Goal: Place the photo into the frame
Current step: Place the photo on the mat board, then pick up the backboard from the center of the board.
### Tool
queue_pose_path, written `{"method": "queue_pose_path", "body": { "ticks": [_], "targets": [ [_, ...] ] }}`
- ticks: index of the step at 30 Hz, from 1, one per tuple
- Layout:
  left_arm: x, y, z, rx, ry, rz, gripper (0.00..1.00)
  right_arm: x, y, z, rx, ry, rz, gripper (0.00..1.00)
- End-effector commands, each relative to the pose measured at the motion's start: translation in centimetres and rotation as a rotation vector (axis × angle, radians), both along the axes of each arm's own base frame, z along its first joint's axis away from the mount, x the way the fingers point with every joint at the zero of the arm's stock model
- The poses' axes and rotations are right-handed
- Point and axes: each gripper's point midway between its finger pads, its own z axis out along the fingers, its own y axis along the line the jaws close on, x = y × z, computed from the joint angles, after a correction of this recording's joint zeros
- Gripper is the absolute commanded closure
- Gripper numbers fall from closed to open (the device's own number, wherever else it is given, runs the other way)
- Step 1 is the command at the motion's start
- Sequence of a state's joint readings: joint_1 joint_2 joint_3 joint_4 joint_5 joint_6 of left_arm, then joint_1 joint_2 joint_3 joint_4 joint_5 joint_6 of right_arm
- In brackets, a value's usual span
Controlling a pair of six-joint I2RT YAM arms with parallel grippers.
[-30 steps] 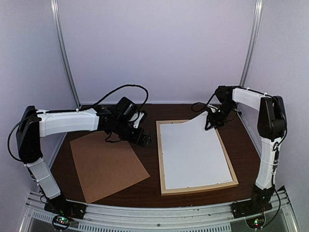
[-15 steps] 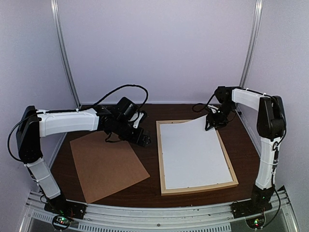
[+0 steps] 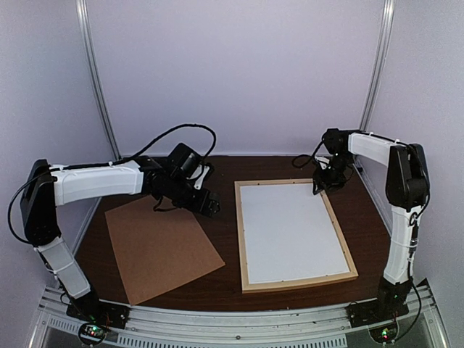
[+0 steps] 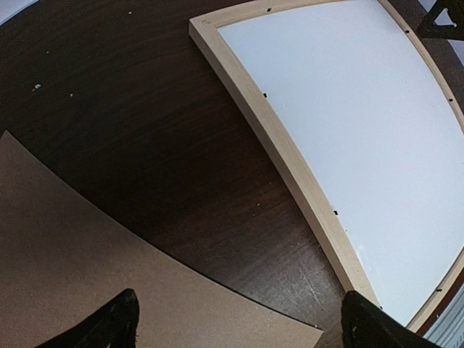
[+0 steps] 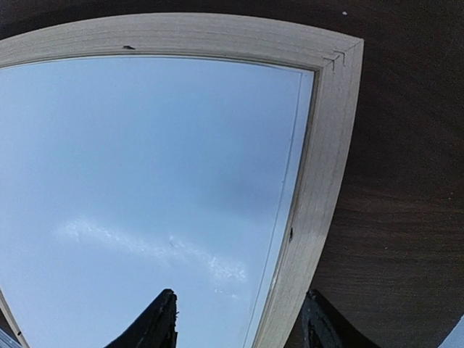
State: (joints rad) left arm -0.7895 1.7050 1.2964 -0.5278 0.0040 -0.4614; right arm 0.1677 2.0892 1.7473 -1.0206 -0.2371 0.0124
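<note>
Just beneath the right pincer (image 5: pixel 241 294) lies the photo (image 5: pixel 145 181).

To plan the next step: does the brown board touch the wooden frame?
Apart. The top view shows a strip of dark table between the brown board and the frame.

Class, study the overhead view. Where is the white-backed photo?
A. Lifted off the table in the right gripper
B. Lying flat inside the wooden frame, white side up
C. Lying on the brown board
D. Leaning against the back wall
B: the photo lies flat, white back up, within the rails of the frame, and the brown board to its left carries nothing.
</note>
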Motion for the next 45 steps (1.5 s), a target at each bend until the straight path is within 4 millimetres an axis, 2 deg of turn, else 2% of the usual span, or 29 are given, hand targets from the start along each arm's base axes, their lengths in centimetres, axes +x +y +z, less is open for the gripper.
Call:
{"method": "queue_pose_path", "body": {
  "ticks": [1, 6, 8, 12, 16, 21, 26, 30, 34, 35, 40, 45],
  "targets": [
    [0.9, 2.2, 1.1, 0.023, -0.05, 0.045, 0.02, 0.7, -1.2, 1.7, -0.048, -0.075, -0.049, 0.41],
    [1.5, 5.0, 1.0, 0.068, -0.062, 0.1, 0.02, 0.0, 0.2, 2.9, -0.032, -0.12, -0.029, 0.39],
    [1.6, 6.5, 0.7, 0.085, -0.054, 0.127, 0.02, -0.7, 1.6, 3.5, -0.006, -0.14, -0.007, 0.38],
    [1.8, 10.3, -0.1, 0.09, -0.016, 0.203, 0.02, -2.1, 6.0, 5.2, 0.077, -0.186, 0.058, 0.34],
    [1.6, 14.7, -0.9, 0.098, 0.024, 0.296, 0.02, -3.8, 12.0, 6.9, 0.163, -0.224, 0.153, 0.33],
    [0.8, 18.7, -1.8, 0.094, 0.062, 0.412, 0.02, -6.9, 21.6, 7.9, 0.311, -0.22, 0.295, 0.32],
    [-1.4, 23.0, -3.7, 0.071, 0.148, 0.561, 0.02, -9.8, 30.1, 7.6, 0.414, -0.196, 0.414, 0.31],
    [-3.4, 26.2, -4.8, 0.056, 0.207, 0.679, 0.02, -11.0, 34.9, 6.4, 0.46, -0.174, 0.456, 0.3],
    [-4.8, 28.2, -5.5, 0.048, 0.241, 0.765, 0.02, -11.3, 37.7, 3.7, 0.486, -0.128, 0.443, 0.29],
    [-5.2, 28.1, -5.8, 0.024, 0.266, 0.771, 0.02, -11.3, 38.2, 3.1, 0.491, -0.116, 0.436, 0.28],
    [-6.5, 29.5, -7.2, 0.004, 0.33, 0.84, 0.02, -11.5, 39.7, 0.1, 0.509, -0.058, 0.399, 0.27],
    [-7.2, 29.6, -8.4, -0.06, 0.371, 0.88, 0.02, -12.1, 40.8, -1.4, 0.54, -0.008, 0.384, 0.27]
  ]
}}
